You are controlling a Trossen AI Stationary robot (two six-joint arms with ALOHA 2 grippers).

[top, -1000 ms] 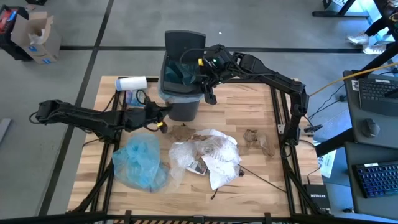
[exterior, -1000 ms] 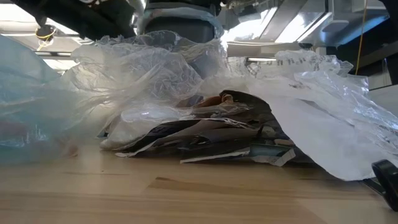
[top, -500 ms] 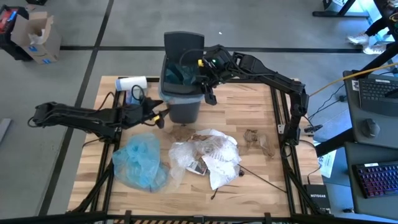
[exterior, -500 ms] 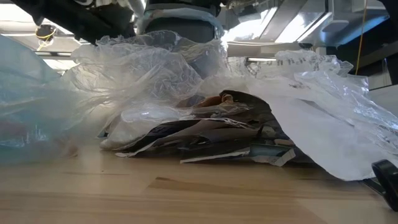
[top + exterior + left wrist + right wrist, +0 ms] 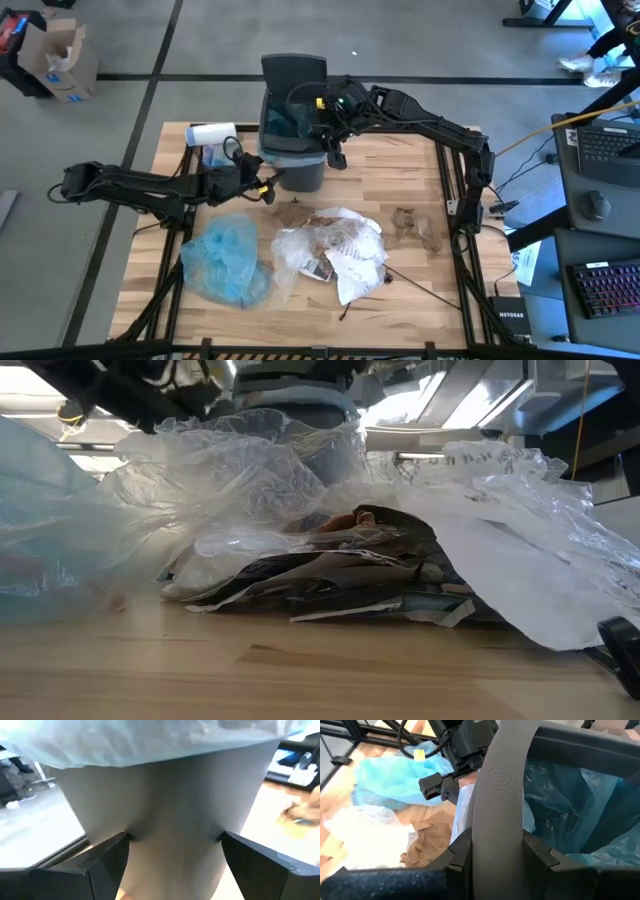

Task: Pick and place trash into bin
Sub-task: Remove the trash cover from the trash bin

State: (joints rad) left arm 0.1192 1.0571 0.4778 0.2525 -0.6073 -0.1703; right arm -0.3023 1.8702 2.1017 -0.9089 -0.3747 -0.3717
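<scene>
The dark grey bin (image 5: 293, 160) with its blue liner (image 5: 580, 805) stands at the table's far middle, its lid (image 5: 294, 75) raised behind it. My right gripper (image 5: 335, 150) reaches in from the right and is shut on the bin's rim. My left gripper (image 5: 267, 188) is open at the bin's near-left side; in its wrist view its fingers (image 5: 107, 865) stand spread just before the bin's wall (image 5: 170, 810), and I cannot tell whether they touch it. The trash (image 5: 330, 250), clear wrap, white plastic and brown paper, lies heaped on the table's near middle (image 5: 330, 560). My right gripper pinches the bin's grey rim band (image 5: 500, 795) between its two fingers, one finger (image 5: 540, 857) on the liner side and the other (image 5: 462, 852) outside. It comes slanting down from the right, across the rim. The bin's base stays on the table.
A crumpled light blue bag (image 5: 225, 262) lies near left. Brown paper scraps (image 5: 415, 225) and thin dark sticks (image 5: 410, 282) lie to the right. A white roll (image 5: 210, 133) sits at the far left corner. Bare wood shows along the near edge (image 5: 300, 680).
My left gripper opened beside the bin's near-left wall and moved a little lower. My right gripper kept its hold on the rim.
</scene>
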